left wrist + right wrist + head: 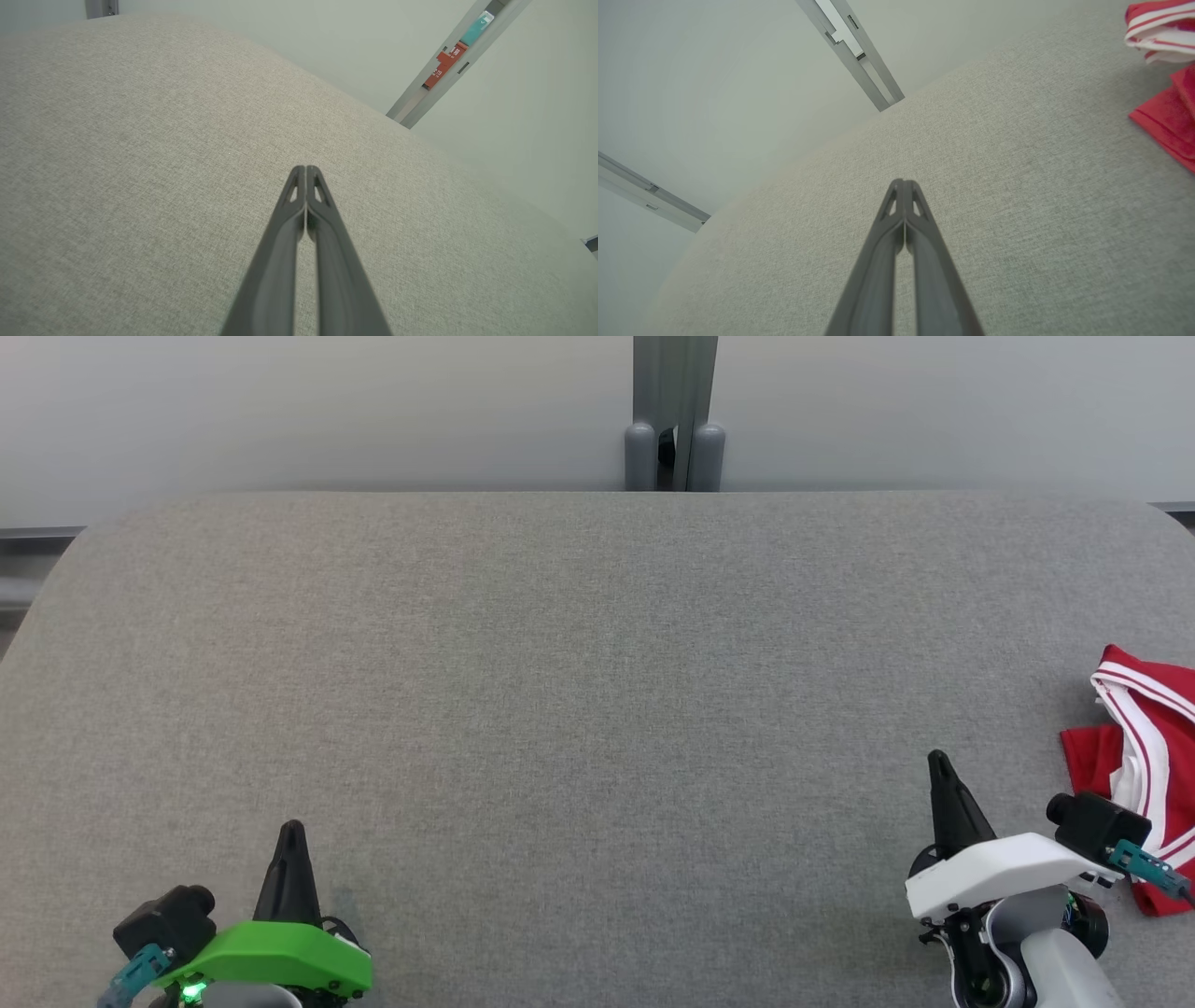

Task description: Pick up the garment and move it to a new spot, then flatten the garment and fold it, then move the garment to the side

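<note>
Head view: garment (1153, 728) bunched at 3 o'clock by the desk (597, 691) edge. Left tool (292, 829) at 7, right tool (938, 761) at 5, both pinched together, loads of open desk between. Left wrist: desk edge curving off at 1. Right wrist: garment at 2.

A big grey table (560, 691) with a soft cloth top lay across the middle of the frame. Behind it, along the top, was a pale wall (280, 401). A grey post (674, 411) stood at the top middle.
</note>
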`<state>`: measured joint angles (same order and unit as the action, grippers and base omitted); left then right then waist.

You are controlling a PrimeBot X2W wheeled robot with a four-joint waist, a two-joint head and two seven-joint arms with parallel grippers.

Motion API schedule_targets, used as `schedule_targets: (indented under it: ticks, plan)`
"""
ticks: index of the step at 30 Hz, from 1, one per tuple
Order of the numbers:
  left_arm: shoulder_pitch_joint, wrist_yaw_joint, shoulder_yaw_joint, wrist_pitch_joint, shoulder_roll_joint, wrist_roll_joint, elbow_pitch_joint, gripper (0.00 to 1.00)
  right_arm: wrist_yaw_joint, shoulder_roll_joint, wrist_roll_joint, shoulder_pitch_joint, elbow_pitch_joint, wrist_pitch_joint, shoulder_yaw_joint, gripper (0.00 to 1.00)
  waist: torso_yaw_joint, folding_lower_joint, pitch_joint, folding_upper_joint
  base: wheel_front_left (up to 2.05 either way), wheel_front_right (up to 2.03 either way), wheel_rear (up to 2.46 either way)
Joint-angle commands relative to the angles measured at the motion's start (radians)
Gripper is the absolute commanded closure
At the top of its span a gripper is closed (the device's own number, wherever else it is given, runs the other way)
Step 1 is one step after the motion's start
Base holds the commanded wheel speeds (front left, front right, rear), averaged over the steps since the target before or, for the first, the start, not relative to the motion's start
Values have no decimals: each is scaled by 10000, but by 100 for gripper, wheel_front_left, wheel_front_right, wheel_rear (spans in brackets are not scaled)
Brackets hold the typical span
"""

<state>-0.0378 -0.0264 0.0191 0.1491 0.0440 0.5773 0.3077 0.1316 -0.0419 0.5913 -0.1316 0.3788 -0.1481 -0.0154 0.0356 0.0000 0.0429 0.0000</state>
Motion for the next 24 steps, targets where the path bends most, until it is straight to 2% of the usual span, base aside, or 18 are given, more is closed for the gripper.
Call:
schedule_targets:
  ticks: [1,24]
  plan:
    - [-278,-65,-92,-80,34,420,-172,100,-3,-50,399,-81,-229,95,-55,100,-5,0,-6,0,0,0,0]
    - [-456,-392,-491,-893,52,3577,-337,100,-6,-68,3517,26,-603,904,-356,100,-86,0,-96,0,0,0,0]
